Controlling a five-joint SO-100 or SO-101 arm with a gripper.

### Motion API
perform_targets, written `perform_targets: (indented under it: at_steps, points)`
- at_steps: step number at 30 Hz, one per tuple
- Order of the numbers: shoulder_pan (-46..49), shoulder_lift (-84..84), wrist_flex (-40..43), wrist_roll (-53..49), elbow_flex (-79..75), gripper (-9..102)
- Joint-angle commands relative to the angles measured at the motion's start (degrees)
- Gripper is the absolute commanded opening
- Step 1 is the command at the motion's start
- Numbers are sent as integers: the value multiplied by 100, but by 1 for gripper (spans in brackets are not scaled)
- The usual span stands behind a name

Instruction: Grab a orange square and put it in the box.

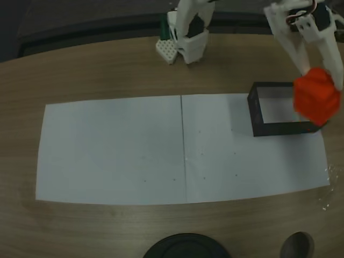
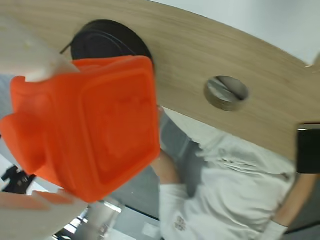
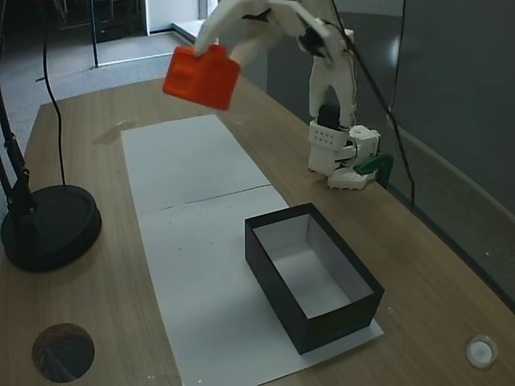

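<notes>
1. Half the job looked done to us: the orange square (image 3: 201, 76) was already in the grip of the tool (image 3: 211, 42) and lifted well clear of the counter (image 3: 96, 153).
2. We saw the tool closed on the cube, its white fingers (image 2: 27, 55) pressing opposite faces in the wrist view, where the orange square (image 2: 90, 125) sat at about 9 o'clock in the picture.
3. In a fixed view the orange square (image 1: 316, 95) overlapped the 3 o'clock end of the box (image 1: 258, 115), though we could not tell from that picture alone how high it hung.
4. In another fixed view the box (image 3: 310, 326) stood open and empty on the white paper (image 3: 193, 161), toward 5 o'clock from the raised cube.
5. What remained, as we judged it, was to bring the cube over the white interior, lower it and let go.
</notes>
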Motion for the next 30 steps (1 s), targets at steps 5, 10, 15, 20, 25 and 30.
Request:
perform_targets:
  at_steps: [5, 10, 15, 20, 25, 30]
  points:
    - [-905, 1547, -149, -9, 2619, 7]
    - [-949, 1846, -615, -9, 3929, 7]
    - [-958, 1916, -1345, 0, 5256, 6]
    - [-967, 1916, -2083, 149, 6240, 6]
    - [-1011, 1925, -2259, 158, 6486, 6]
    - [-1635, 1934, -2197, -53, 6486, 6]
